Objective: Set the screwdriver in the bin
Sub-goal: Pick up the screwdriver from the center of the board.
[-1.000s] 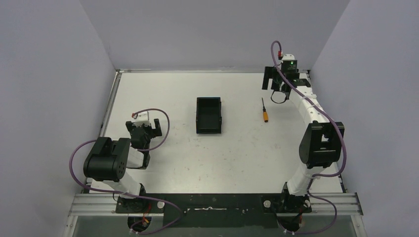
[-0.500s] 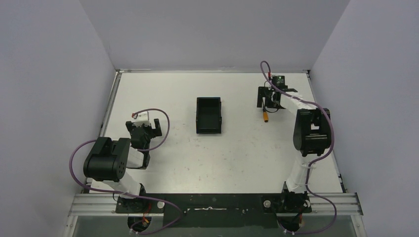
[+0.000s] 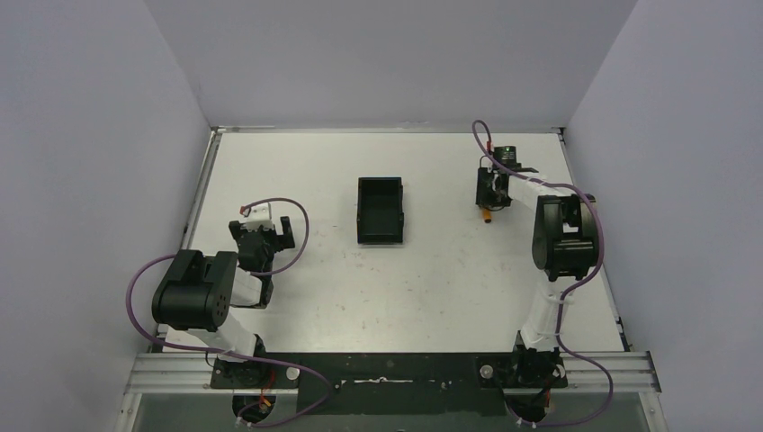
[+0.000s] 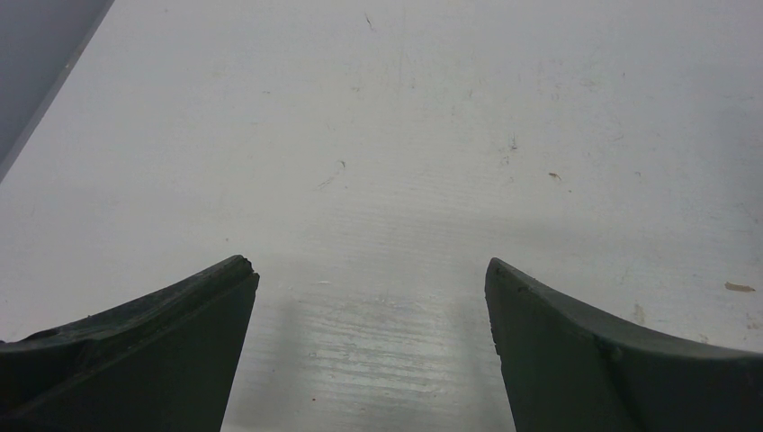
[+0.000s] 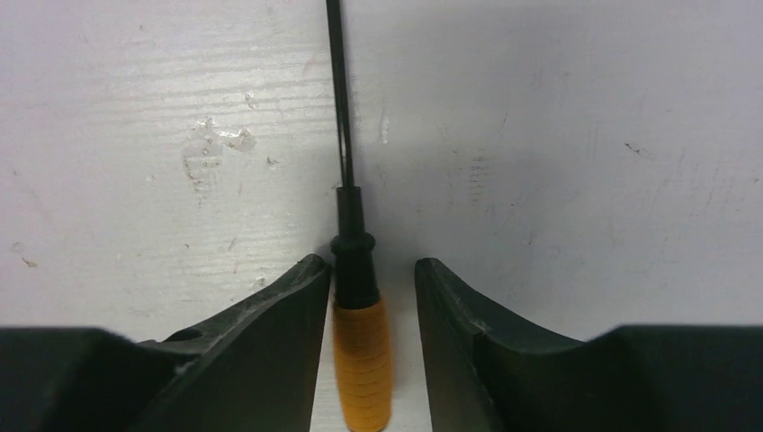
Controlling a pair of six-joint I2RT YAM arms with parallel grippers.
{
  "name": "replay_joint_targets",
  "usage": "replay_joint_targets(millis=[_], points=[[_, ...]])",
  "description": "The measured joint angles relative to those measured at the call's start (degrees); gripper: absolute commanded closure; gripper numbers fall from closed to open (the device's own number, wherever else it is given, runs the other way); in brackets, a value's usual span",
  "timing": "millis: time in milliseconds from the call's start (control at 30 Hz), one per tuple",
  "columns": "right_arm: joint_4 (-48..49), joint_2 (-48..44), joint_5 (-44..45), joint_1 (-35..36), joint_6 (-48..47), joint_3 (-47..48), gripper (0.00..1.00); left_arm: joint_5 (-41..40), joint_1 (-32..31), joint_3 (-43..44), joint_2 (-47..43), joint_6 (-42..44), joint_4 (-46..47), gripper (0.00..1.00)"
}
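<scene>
The screwdriver [image 5: 362,355], with an orange handle and a thin dark shaft, lies flat on the white table. It rests between the fingers of my right gripper [image 5: 371,263]. The left finger touches its black collar and a thin gap shows beside the right finger, so the jaws stand narrowly open around the handle. From above, the right gripper [image 3: 487,193] points down over the screwdriver [image 3: 488,215] at the far right. The black bin [image 3: 361,212] stands open-topped at mid-table, well to the left. My left gripper [image 3: 261,226] hangs open over bare table [image 4: 378,162], empty.
Grey walls close in the table on the left, back and right. A metal rail [image 3: 202,193] runs along the left edge. The right arm's elbow [image 3: 562,236] rises to the right of the screwdriver.
My right gripper came forward and down from the back right corner onto the screwdriver, and its jaws narrowed around the handle. The left arm stayed still.
</scene>
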Motion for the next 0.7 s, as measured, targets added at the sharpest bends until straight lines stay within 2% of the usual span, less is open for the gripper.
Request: replay_joint_targets(millis=[133,300,433,700], points=[[0.1,0.0,0.1,0.1,0.1,0.0,0.81,0.0,0.0,0.0,0.0,0.0,0.0,0.03],[0.2,0.0,0.7,0.4,0.1,0.0,0.94,0.0,0.0,0.0,0.0,0.0,0.0,0.03],[0.1,0.0,0.8,0.5,0.1,0.0,1.00,0.0,0.0,0.0,0.0,0.0,0.0,0.03],[-4.5,-2.6,0.9,0.9,0.1,1.4,1.00,0.0,0.0,0.0,0.0,0.0,0.0,0.03]])
